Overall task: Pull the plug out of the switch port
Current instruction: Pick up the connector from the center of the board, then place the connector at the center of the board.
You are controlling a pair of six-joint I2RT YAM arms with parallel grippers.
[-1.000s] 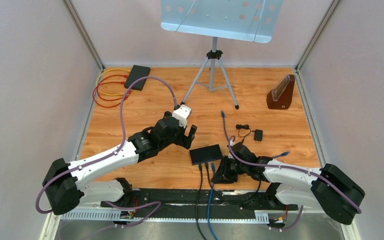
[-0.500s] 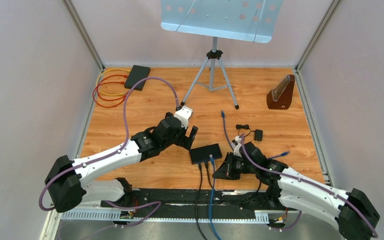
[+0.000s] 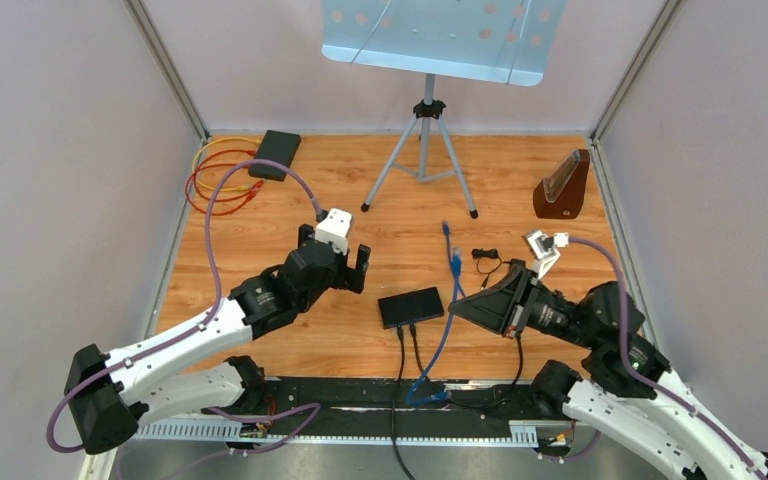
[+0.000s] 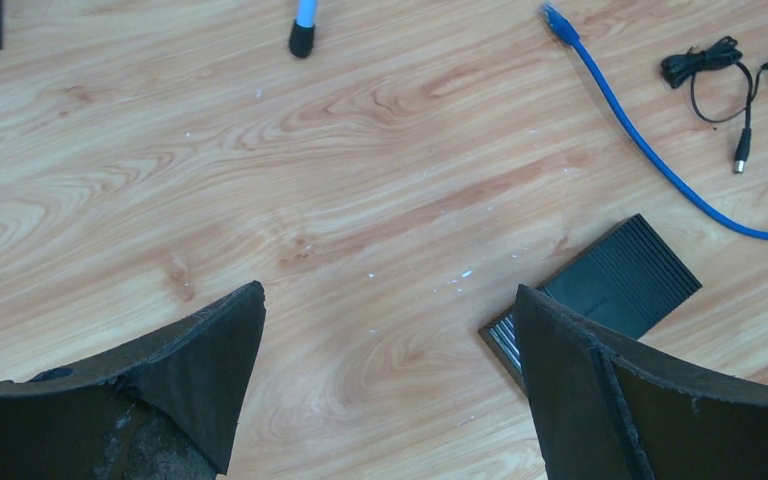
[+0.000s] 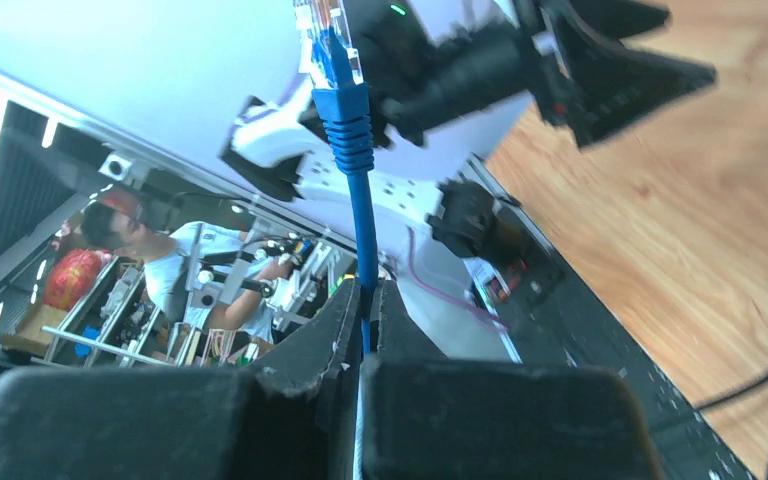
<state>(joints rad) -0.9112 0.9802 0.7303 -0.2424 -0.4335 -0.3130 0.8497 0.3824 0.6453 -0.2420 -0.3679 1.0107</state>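
The black switch (image 3: 411,307) lies flat on the wooden table; two black cables (image 3: 401,350) still run from its near side. My right gripper (image 3: 457,305) is shut on the blue cable (image 5: 363,210), held above the table right of the switch. The cable's blue plug (image 3: 455,262) stands free in the air, out of the port, and shows in the right wrist view (image 5: 328,30). My left gripper (image 3: 345,272) is open and empty, just left of the switch. In the left wrist view the switch (image 4: 610,290) sits behind my right finger (image 4: 580,380).
A second blue cable (image 3: 446,235) and a black power adapter (image 3: 516,269) lie behind the switch. A music stand tripod (image 3: 425,130), a brown metronome (image 3: 563,187), and a black box (image 3: 275,154) with red and yellow cables (image 3: 215,180) stand further back.
My right gripper rose with the blue cable; its plug came out of the switch. My left gripper moved left, away from the switch.
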